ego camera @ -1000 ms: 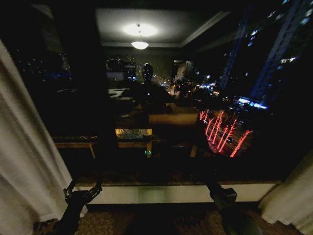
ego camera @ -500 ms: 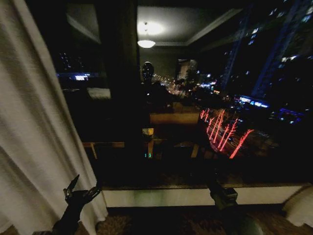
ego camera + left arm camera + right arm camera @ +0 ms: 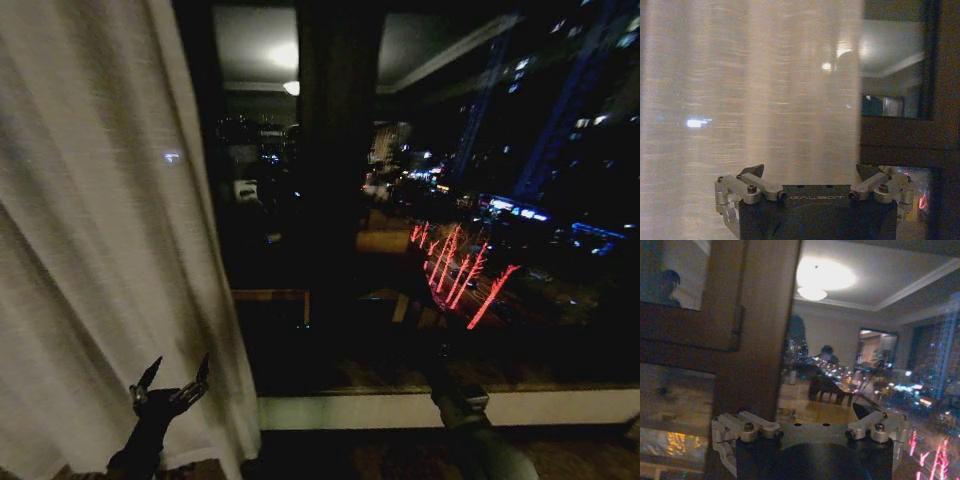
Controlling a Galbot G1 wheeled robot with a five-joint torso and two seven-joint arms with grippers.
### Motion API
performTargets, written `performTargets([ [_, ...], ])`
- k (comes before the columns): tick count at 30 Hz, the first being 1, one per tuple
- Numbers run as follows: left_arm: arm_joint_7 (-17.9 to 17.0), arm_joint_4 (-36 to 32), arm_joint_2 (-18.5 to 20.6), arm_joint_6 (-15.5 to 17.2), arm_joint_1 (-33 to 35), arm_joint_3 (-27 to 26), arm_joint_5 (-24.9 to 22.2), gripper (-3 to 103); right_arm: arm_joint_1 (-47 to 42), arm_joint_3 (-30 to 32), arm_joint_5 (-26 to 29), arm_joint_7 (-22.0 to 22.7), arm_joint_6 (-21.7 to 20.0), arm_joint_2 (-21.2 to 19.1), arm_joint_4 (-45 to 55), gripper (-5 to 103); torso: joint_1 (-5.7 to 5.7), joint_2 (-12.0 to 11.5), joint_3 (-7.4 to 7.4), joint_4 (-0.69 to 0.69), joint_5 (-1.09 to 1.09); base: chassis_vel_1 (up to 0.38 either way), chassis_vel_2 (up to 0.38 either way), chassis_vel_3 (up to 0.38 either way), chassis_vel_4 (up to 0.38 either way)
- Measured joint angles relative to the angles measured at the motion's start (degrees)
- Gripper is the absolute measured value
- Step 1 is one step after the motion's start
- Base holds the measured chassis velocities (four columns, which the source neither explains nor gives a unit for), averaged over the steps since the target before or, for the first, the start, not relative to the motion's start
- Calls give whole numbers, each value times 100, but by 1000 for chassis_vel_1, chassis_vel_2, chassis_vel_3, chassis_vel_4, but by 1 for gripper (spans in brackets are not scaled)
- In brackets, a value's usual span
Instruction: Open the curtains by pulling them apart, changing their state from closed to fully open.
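Curtains: one sheer panel (image 3: 90, 230) hanging at far left, long axis vertical, inner edge running down just right of and beyond the left gripper (image 3: 170, 385). Fingers spread wide, holding nothing, aimed at the fabric. Nearer arm by far: the left. Right gripper (image 3: 810, 427) low on the right before dark window glass (image 3: 480, 200), likewise spread and empty. Left wrist view: pleated weave straight ahead, panel edge meeting the window frame (image 3: 900, 145), not clear from the head.
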Motion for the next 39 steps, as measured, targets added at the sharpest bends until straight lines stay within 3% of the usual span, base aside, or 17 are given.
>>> performTargets([
  [8,-13,71,4,35,-104,51,119,100,-22,26,9,26,18,0,-7,100,-1,1,-1,1,-4,129,108,-102,-140],
  [11,-15,107,48,210,-286,95,135,100,-41,27,8,29,51,2,-6,100,-2,1,0,-1,6,-7,-21,8,10],
  [18,-26,175,244,585,-665,187,147,100,-58,16,5,30,123,-6,-1,100,-2,1,0,0,2,-30,-28,24,23],
  [23,-272,261,524,971,-1144,296,114,100,-95,41,11,30,220,-43,1,100,-1,1,0,0,-5,0,0,0,0],
  [26,-376,412,926,1226,-1608,408,-6,100,-123,77,56,32,301,-109,-14,100,-1,1,0,-1,-1,0,0,0,0],
  [32,-419,529,1193,1357,-1782,512,-172,100,-52,66,88,35,316,-177,-43,100,-1,0,0,0,2,0,0,0,0],
  [39,-792,900,1490,1462,-2110,552,-346,102,-30,53,104,40,354,-228,-126,100,-1,1,0,0,-1,0,0,0,0],
])
